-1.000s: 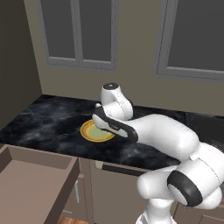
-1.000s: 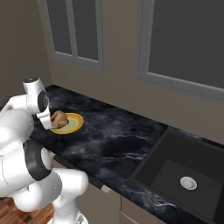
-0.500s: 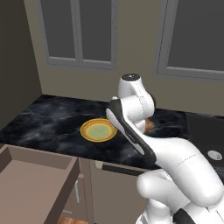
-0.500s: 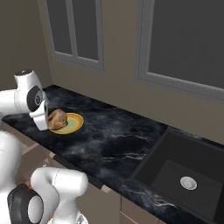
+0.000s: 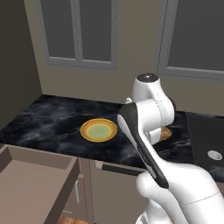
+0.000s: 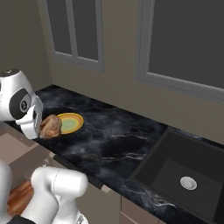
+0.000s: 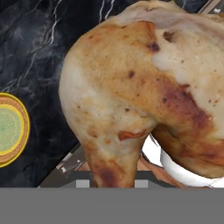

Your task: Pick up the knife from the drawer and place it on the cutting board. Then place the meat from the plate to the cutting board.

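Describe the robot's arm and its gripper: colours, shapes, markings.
The arm is glossy white, built of rounded, bulbous segments with dark grey to black bands at the joints and a dark round cap on top. No cables show. The gripper's fingers are hidden, so their look cannot be told.

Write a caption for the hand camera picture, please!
Golden-brown meat held close to the camera above the dark counter, with the yellow plate bare at left.

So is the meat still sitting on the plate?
No, the plate lies bare on the counter, while the meat hangs off to its side, held at the gripper.
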